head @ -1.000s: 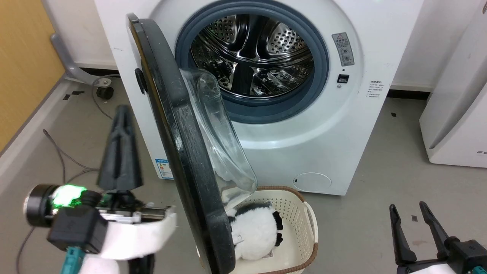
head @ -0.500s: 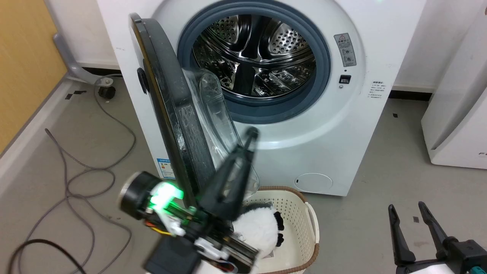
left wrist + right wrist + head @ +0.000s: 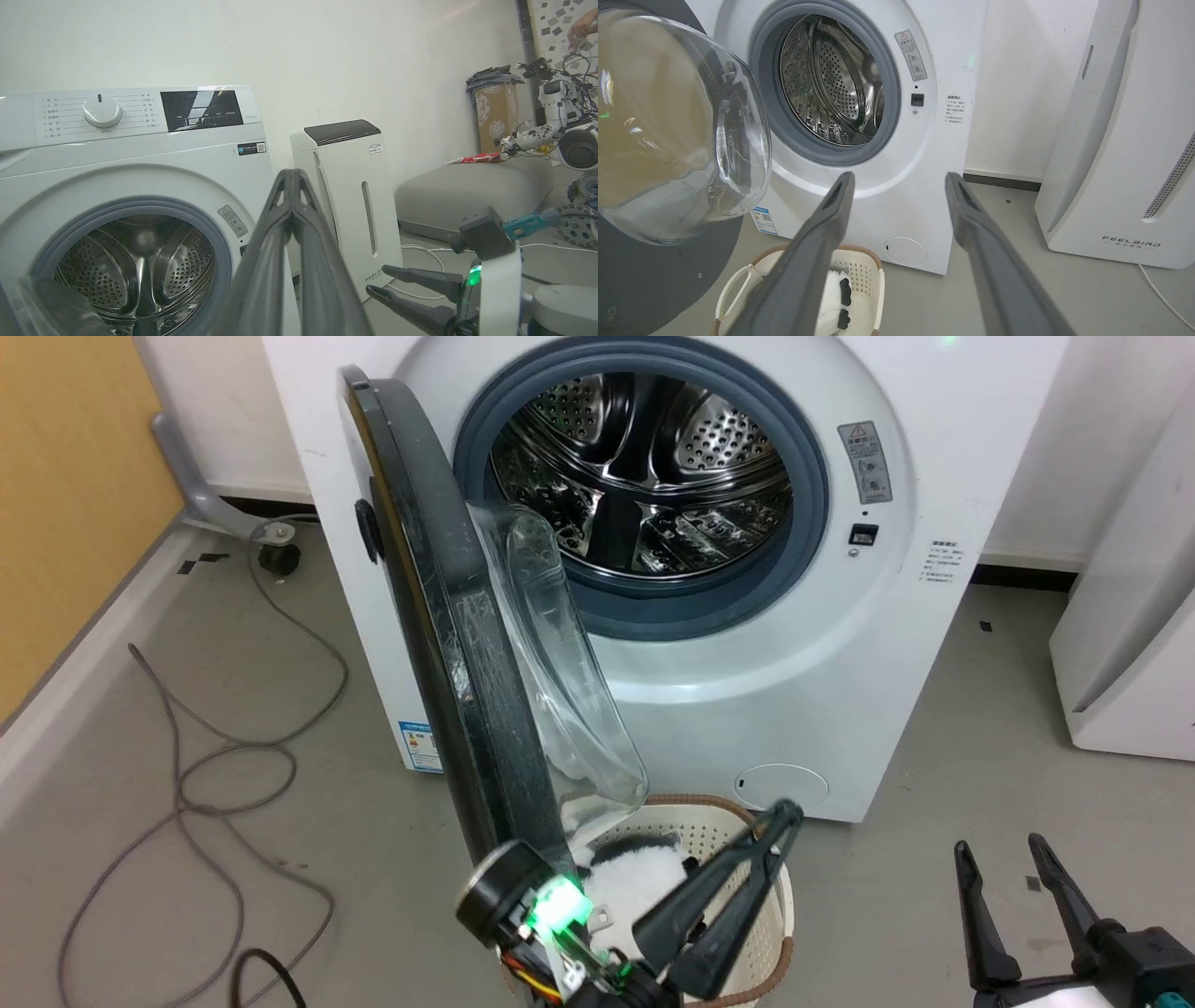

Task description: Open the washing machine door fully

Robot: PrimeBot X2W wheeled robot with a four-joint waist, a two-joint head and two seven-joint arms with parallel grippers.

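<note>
The washing machine door (image 3: 448,616) stands swung out about square to the white washing machine (image 3: 766,709), edge-on to me, with its clear glass bowl (image 3: 560,691) facing the steel drum (image 3: 644,476). My left gripper (image 3: 789,817) is shut on nothing, low in the head view just right of the door's bottom edge, and it does not touch the door. Its fingers (image 3: 292,173) point past the washing machine (image 3: 140,154). At the lower right my right gripper (image 3: 999,849) hangs open and idle. The right gripper (image 3: 899,179) faces the drum, with the door's bowl (image 3: 668,130) at its left.
A cream laundry basket (image 3: 653,826) holding a black-and-white plush (image 3: 625,877) sits on the floor under the door and my left gripper. The white FEELBIRD appliance (image 3: 1111,163) stands right of the machine. Loose cables (image 3: 233,775) lie on the floor at left, by a wooden wall (image 3: 65,504).
My left gripper has swung from the door's left side across its lower edge to the right, ending low over the basket. The door's angle looks unchanged. The head camera shifted slightly.
</note>
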